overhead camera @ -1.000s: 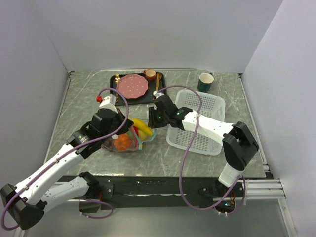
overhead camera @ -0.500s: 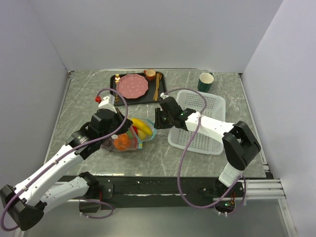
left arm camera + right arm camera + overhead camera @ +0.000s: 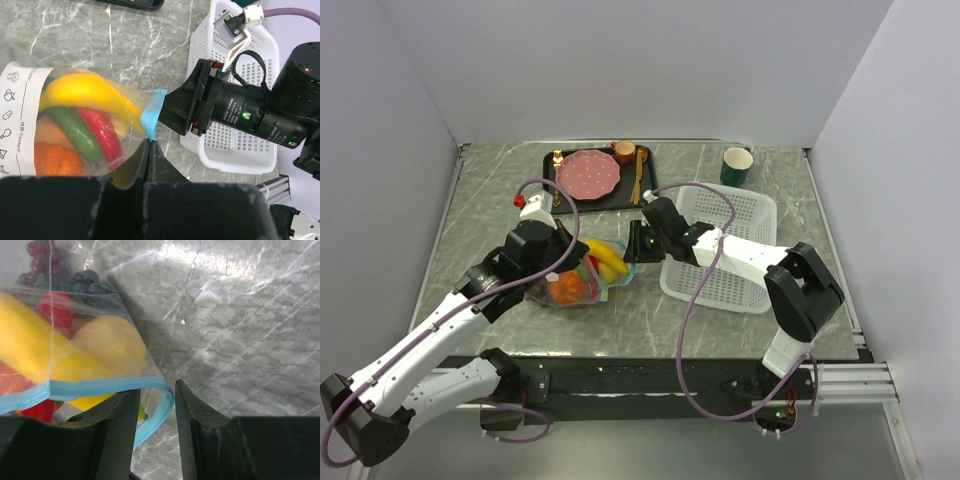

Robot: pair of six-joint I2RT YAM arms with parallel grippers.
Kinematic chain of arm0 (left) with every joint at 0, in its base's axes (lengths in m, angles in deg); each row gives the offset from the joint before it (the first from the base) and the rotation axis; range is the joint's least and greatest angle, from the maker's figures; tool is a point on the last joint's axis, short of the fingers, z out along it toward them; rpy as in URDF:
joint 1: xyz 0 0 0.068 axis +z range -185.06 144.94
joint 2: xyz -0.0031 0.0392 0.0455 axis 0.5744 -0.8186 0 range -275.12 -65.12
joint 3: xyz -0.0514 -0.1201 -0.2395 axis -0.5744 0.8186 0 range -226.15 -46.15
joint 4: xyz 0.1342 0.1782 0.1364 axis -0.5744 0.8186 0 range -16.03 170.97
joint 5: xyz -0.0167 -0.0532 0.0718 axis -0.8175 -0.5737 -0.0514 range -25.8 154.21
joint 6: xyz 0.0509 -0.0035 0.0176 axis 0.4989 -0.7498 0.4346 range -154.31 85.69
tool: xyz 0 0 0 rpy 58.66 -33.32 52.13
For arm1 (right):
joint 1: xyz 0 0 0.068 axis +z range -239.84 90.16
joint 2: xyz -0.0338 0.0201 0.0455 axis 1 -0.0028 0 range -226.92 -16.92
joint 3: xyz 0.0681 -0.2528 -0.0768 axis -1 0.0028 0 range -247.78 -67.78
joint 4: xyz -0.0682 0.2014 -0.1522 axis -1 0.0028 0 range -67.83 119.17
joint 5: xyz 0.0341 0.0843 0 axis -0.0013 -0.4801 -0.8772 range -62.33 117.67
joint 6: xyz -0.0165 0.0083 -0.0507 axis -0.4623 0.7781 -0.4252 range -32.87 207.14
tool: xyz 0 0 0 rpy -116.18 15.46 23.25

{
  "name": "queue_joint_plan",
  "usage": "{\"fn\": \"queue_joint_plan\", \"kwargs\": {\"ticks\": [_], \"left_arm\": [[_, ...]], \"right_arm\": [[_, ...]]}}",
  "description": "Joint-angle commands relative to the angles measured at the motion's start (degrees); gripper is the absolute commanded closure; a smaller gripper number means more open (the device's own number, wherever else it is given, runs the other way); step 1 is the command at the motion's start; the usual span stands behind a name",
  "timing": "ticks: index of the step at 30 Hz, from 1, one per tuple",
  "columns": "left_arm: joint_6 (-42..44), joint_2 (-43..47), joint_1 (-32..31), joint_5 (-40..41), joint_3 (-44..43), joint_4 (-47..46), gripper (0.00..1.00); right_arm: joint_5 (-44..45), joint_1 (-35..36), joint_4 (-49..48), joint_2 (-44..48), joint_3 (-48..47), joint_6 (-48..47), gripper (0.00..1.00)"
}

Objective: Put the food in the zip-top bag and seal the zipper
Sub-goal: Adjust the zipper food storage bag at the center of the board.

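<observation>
The clear zip-top bag point(image 3: 582, 280) lies on the table with the food inside it: a yellow banana point(image 3: 85, 92), a red chili point(image 3: 102, 132), an orange fruit point(image 3: 55, 160), dark grapes point(image 3: 45, 260) and a lemon point(image 3: 112, 340). My left gripper point(image 3: 148, 143) is shut and empty, held above the bag. My right gripper point(image 3: 156, 395) is open at the bag's mouth. The zipper's end point(image 3: 167, 400) loops between its fingers, and the mouth gapes there. In the top view the right gripper point(image 3: 632, 245) sits right of the bag.
A white mesh basket point(image 3: 740, 215) stands right of the bag, under the right arm. A black tray point(image 3: 548, 170) with a pink plate, a small cup and gold cutlery is at the back. A green cup point(image 3: 736, 165) stands at the back right.
My right gripper drew slightly right, then came back left to the bag's mouth end. The left gripper and bag have stayed put.
</observation>
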Motion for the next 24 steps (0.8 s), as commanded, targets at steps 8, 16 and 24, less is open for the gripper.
{"fn": "queue_joint_plan", "kwargs": {"ticks": [8, 16, 24], "left_arm": [[-0.11, 0.71, 0.07, 0.16, -0.91, -2.11, 0.99], [-0.2, 1.85, 0.07, 1.48, -1.7, -0.45, 0.99], [-0.46, -0.25, 0.07, -1.94, -0.21, -3.34, 0.98]], "right_arm": [[-0.76, -0.1, -0.26, -0.86, 0.13, 1.4, 0.91], [0.91, -0.01, 2.01, 9.39, -1.34, 0.44, 1.0], [-7.61, 1.3, 6.14, 11.91, -14.96, -4.31, 1.0]]}}
